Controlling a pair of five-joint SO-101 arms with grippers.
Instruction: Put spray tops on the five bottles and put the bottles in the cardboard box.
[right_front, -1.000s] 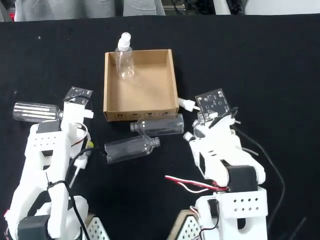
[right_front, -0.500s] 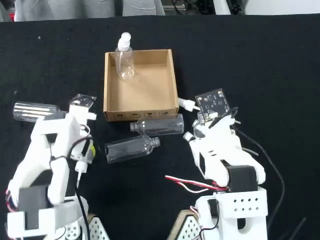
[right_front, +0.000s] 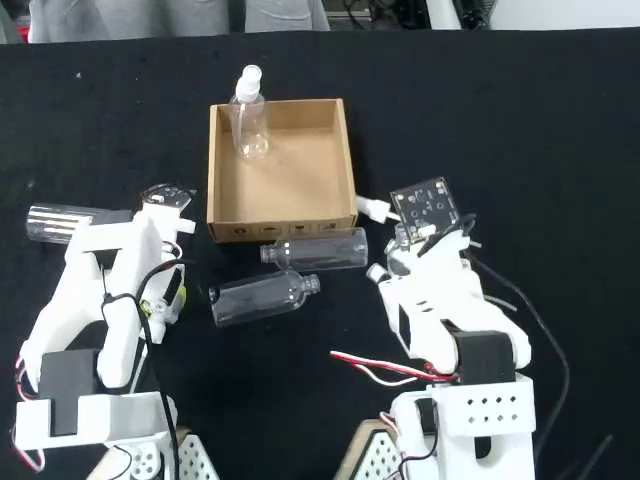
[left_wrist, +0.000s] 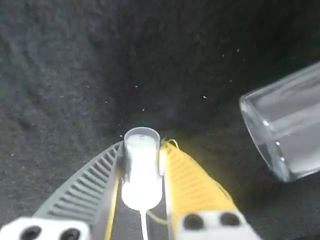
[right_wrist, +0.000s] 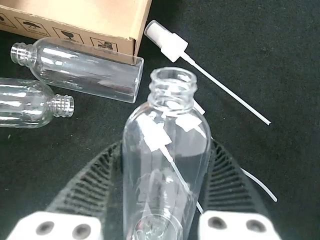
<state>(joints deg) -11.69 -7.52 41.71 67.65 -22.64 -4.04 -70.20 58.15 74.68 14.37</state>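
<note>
My left gripper (left_wrist: 142, 150) is shut on a white spray top (left_wrist: 142, 170), low over the black table, near the base of a lying clear bottle (left_wrist: 287, 130). In the high view this gripper (right_front: 168, 300) sits left of that bottle (right_front: 262, 297). My right gripper (right_wrist: 167, 150) is shut on an open-necked clear bottle (right_wrist: 167, 125), in front of the cardboard box (right_front: 280, 231) at its right corner. A capped bottle (right_front: 248, 115) stands in the box's far left corner. Another open bottle (right_front: 315, 250) lies in front of the box. A fourth bottle (right_front: 65, 222) lies far left.
A loose spray top (right_wrist: 167, 40) with its long tube lies by the box's (right_wrist: 75, 15) right front corner, also seen from above as the spray top (right_front: 375, 209). Red and white cables (right_front: 380, 368) trail along the right arm.
The left gripper has dipped a little, turned slightly and closed, low to the table by the lying bottle. The right arm and the bottles have stayed put.
</note>
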